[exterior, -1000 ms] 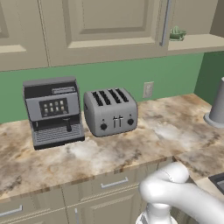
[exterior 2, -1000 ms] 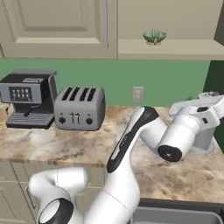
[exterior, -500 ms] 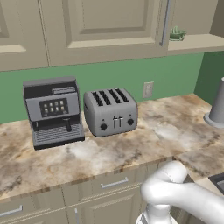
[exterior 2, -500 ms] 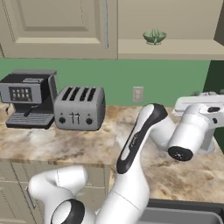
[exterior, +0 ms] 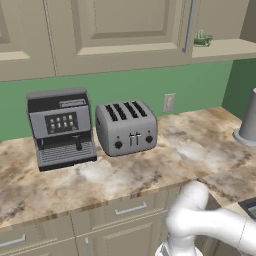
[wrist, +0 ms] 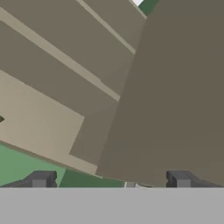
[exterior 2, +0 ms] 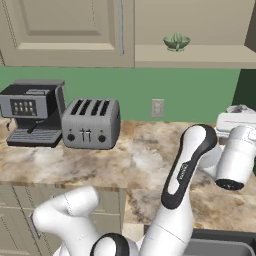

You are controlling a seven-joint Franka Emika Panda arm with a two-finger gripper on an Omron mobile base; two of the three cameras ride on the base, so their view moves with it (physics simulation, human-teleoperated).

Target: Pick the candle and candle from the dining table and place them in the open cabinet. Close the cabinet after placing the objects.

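Cabinet (exterior: 120, 30) first, in the left base view: it hangs above the counter (exterior: 165, 165), its recessed-panel door flat to the front, the long grey bar handle (exterior: 188, 25) running vertically at its right edge. Right of it is an open shelf bay with a small green bowl (exterior: 202, 38) on the ledge. Below stand an espresso machine (exterior: 61, 127) and, just beside it, a four-slot toaster (exterior: 126, 127), both backed against the green wall. A grey cylinder (exterior: 248, 120) stands at the far right. I cannot find either candle here.

In the right base view the same door (exterior 2: 67, 30) and handle (exterior 2: 121, 27) sit upper left, the bowl (exterior 2: 176, 42) on the shelf to their right. The arm's wrist (exterior 2: 235, 157) is raised at the right, over the counter, swinging further to the right.

From the hand view, the gripper (wrist: 111, 180) looks steeply up at beige cabinet panelling (wrist: 65, 74) — a large darker beige surface (wrist: 175, 96), likely a swung-out door, fills the right. Its fingertips (wrist: 41, 179) stand widely spread with nothing between them. No candle shows, so where the candles are, and their long axes, I cannot tell.
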